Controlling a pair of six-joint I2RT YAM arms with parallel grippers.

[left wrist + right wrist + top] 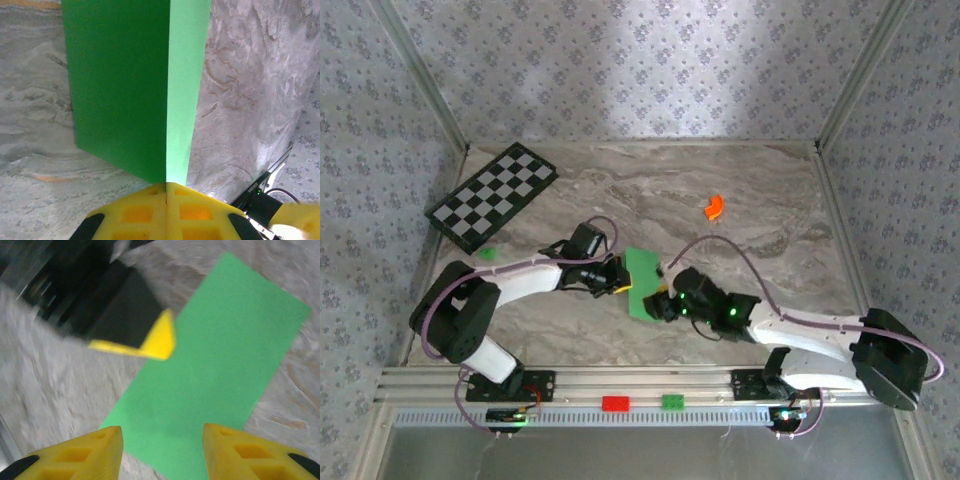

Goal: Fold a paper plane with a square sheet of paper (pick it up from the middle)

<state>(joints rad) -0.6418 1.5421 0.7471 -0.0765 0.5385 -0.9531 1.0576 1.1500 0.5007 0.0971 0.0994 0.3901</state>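
Left wrist view: your left fingers (142, 210) clamp the folded paper (120, 90), crease running to 12 o'clock; right fingers (85, 452), apart, face it at 4 o'clock.

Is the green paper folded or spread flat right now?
Folded. The left wrist view shows the square sheet of paper as two faces meeting at a straight crease, pinched between the shut left fingers.
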